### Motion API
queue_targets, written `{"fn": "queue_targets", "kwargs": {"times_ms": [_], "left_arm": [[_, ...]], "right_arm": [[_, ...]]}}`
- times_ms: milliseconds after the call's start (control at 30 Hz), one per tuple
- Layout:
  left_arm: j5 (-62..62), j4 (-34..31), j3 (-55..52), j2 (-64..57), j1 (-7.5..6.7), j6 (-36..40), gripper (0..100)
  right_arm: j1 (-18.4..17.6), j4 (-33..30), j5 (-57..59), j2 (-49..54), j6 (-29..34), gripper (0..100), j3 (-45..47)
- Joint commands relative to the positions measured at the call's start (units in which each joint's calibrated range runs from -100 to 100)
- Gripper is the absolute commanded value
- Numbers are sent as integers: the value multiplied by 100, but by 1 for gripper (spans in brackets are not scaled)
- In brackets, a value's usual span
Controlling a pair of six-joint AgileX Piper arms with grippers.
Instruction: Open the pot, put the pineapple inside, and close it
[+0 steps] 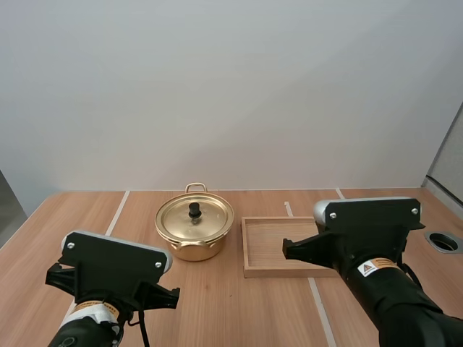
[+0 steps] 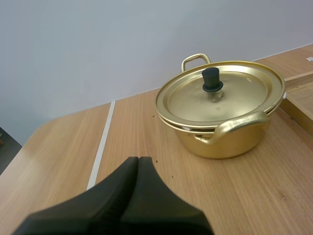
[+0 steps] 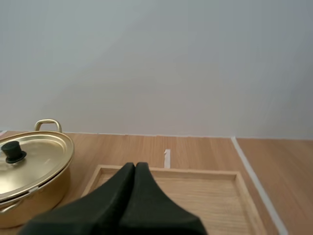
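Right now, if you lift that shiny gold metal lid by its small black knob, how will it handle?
The thin gold metal lid looks stiff and probably light. Its small black knob is narrow, so the lid may swing or tilt when pinched there. The polished surface looks slippery, so gripping the rim seems riskier.

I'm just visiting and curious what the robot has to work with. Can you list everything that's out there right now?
pot: one, gold, on the table just left of the tray
lid: one, gold, sitting closed on the pot
knob: one, black, at the middle of the lid
tray: one, light wood, on the table just right of the pot
table: one, brown wood crossed by white lines, under everything
left gripper: one, black, fingers shut together, held back from the pot and pointing toward it
right gripper: one, black, fingers shut together, at the near edge of the tray
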State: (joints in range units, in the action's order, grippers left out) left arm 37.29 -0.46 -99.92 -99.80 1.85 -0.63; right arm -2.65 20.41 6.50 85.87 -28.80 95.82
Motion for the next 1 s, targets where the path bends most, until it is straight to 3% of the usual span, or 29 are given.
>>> {"fn": "queue_targets", "kwargs": {"times_ms": [0,167,433,967], "left_arm": [[-157,-53,-8,-20,7,51,0],[-157,-53,-8,-20,7,51,0],[-157,-53,-8,-20,7,51,0],[-157,-53,-8,-20,7,51,0]], "right_arm": [[5,-1000,478,41,1056,0,134],[5,-1121,801,58,1422,0,418],[153,-1394,1929,628,1433,0,418],[206,-1383,2485,1413,1466,0,418]]}}
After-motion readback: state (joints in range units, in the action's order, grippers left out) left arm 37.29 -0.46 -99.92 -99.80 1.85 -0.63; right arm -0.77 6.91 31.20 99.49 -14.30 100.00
